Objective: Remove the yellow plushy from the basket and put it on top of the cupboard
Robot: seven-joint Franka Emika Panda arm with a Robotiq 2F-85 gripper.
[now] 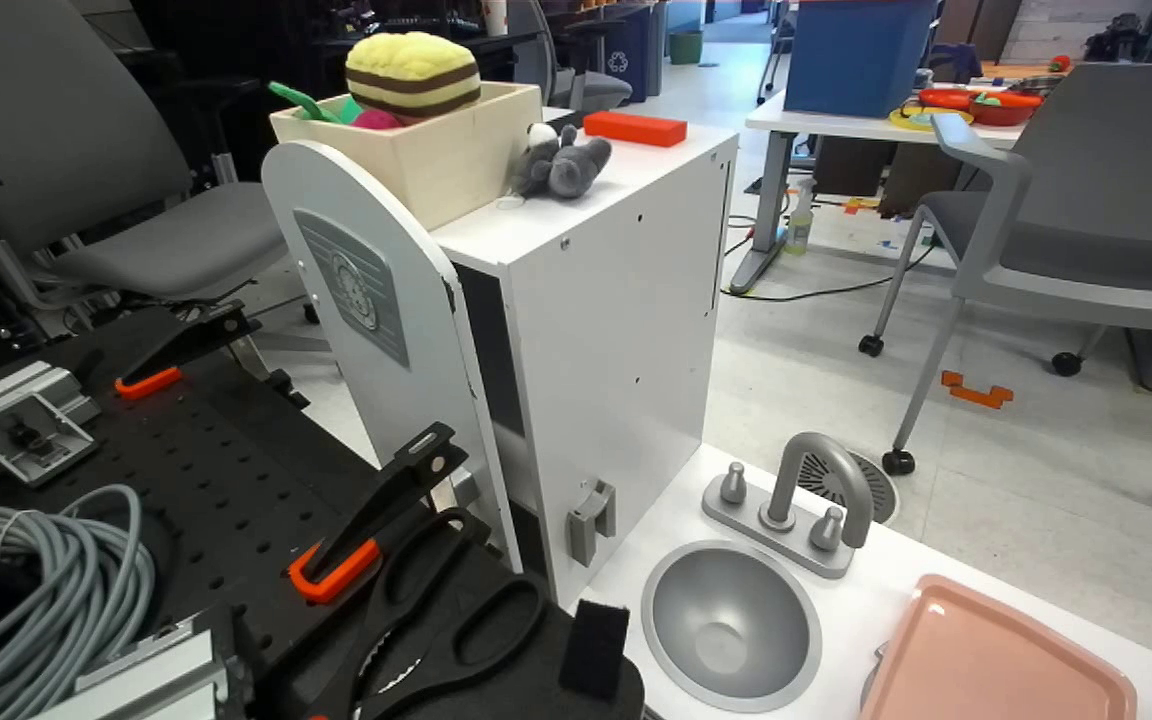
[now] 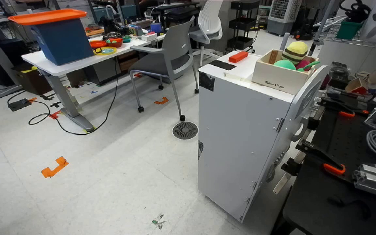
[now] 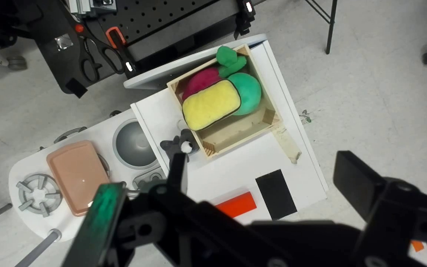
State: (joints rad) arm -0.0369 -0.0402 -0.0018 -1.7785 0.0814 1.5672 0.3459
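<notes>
The yellow plushy with dark stripes (image 1: 414,75) (image 2: 295,52) (image 3: 211,105) sits in the basket, resting on green and pink soft items, and rises above the rim in both exterior views. The beige basket (image 1: 471,160) (image 2: 279,78) (image 3: 232,131) stands on top of the white cupboard (image 1: 626,300) (image 2: 237,137) (image 3: 213,178), near its rounded door. My gripper (image 3: 261,163) shows only in the wrist view. It is open and empty, its fingers wide apart above the cupboard top, with the plushy and basket ahead of them, towards the top of the picture.
A grey plush toy (image 1: 566,165) (image 3: 178,144) lies beside the basket. A red block (image 1: 636,128) (image 2: 238,56) (image 3: 237,204) and a black patch (image 2: 222,64) (image 3: 275,194) are on the cupboard top. A black table (image 2: 338,147) and a toy sink (image 1: 731,625) adjoin the cupboard.
</notes>
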